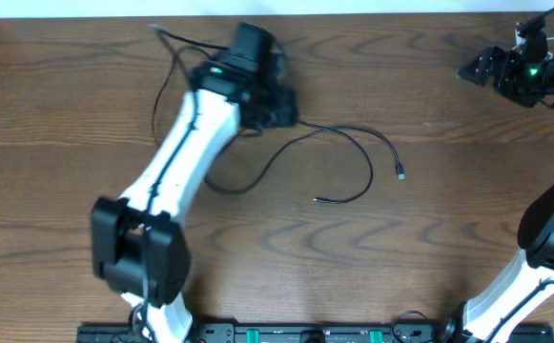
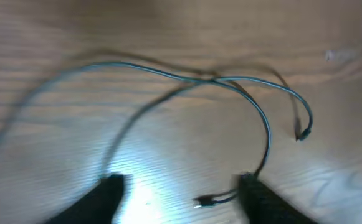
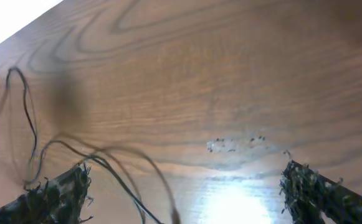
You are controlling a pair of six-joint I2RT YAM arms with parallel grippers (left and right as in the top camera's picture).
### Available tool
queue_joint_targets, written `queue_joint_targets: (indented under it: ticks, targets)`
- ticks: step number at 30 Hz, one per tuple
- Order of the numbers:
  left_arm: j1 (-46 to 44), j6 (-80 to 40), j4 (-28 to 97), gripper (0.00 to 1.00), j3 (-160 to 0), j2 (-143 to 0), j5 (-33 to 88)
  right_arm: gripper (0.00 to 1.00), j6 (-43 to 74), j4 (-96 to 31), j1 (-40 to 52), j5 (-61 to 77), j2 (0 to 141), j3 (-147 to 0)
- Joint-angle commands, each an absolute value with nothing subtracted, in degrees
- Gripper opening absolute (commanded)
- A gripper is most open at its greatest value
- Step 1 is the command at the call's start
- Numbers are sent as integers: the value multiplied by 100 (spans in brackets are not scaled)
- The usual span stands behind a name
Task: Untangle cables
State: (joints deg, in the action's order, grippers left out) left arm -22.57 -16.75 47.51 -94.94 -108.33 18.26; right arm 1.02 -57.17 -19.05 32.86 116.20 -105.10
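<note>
While the left tool [image 2: 181,184] hangs spread over the crossed cables [image 2: 213,77] on the counter [image 1: 448,238] and the right tool [image 3: 185,180] is spread far away, pinching both strands together may tighten the tangle.

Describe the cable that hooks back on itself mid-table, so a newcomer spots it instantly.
On the wooden table, look just right of the left arm, where thin black cables trail toward the centre. The hooked cable curls back leftward, ending in a small plug; its neighbour's plug ends farther right.
</note>
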Motion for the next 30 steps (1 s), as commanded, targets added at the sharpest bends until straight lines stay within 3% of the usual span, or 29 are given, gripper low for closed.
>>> queue_joint_targets:
  ticks: [1, 7, 13, 24, 30]
  targets:
    - [-2506, -1813, 4681, 95, -9445, -11076, 1885, 96, 99, -5892, -1907, 3424, 11485, -10589]
    - [-2545, -1769, 4362, 97, -9607, -10984, 1798, 97, -8, -5970, -1874, 3424, 11485, -10586]
    - [-1715, -1835, 4383, 97, -10055, -10269, 1691, 96, -250, -5979, -1466, 3426, 11487, -10586]
    - [1028, -1966, 5358, 98, -10053, -9223, 1726, 95, -1, -4910, 1116, 3050, 11546, -10586]
    - [1872, -1955, 5592, 98, -10053, -9216, 1754, 97, 165, -4047, 2749, 2178, 11858, -10586]
